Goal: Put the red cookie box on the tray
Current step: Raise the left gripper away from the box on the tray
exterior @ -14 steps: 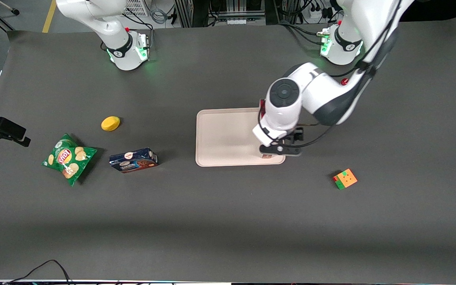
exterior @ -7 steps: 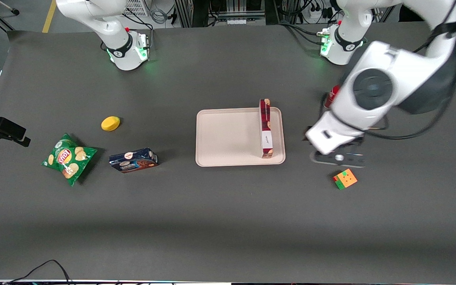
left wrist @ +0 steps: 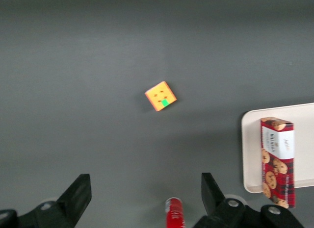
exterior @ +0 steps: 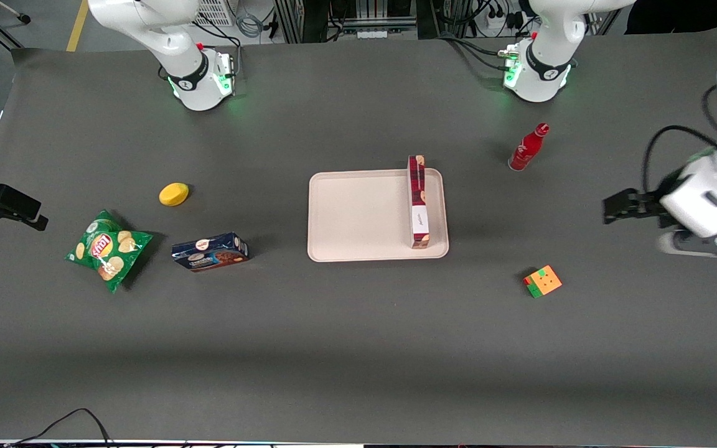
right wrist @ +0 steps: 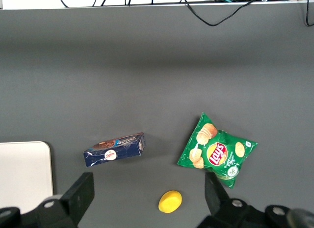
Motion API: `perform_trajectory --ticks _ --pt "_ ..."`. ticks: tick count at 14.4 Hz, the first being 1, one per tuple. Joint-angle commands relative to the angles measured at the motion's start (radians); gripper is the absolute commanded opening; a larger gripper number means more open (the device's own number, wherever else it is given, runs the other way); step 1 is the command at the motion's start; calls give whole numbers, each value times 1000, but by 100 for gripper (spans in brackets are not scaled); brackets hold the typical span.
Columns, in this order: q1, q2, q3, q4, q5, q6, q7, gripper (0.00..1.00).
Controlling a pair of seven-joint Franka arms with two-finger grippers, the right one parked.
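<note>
The red cookie box [exterior: 419, 202] [left wrist: 277, 162] rests on its long narrow side on the pale tray [exterior: 358, 214] [left wrist: 252, 154], along the tray's edge toward the working arm's end. One end of the box reaches slightly past the tray's rim that is farther from the front camera. My left gripper [exterior: 716, 247] [left wrist: 144, 184] hangs well away from the tray, toward the working arm's end of the table. Its fingers [left wrist: 78, 189] are spread wide and it is open, with nothing between them.
A red bottle [exterior: 528, 148] [left wrist: 174, 213] stands between the tray and the working arm's base. A coloured cube [exterior: 543, 281] [left wrist: 161, 96] lies nearer the front camera. A blue cookie box [exterior: 210, 251], a green chip bag [exterior: 107, 249] and a yellow object [exterior: 173, 194] lie toward the parked arm's end.
The gripper was down at the box on the tray a second ago. It has let go and swung away toward the working arm's end, leaving the box on the tray.
</note>
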State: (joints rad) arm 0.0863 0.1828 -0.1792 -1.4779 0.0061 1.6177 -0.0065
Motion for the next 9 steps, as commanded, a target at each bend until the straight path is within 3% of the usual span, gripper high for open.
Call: perform_trajectory --ticks 1,9 --pt "-22 -123 43 -116 -17 -4 17 100" --pt "-26 -328 38 -354 -31 54 -53 100"
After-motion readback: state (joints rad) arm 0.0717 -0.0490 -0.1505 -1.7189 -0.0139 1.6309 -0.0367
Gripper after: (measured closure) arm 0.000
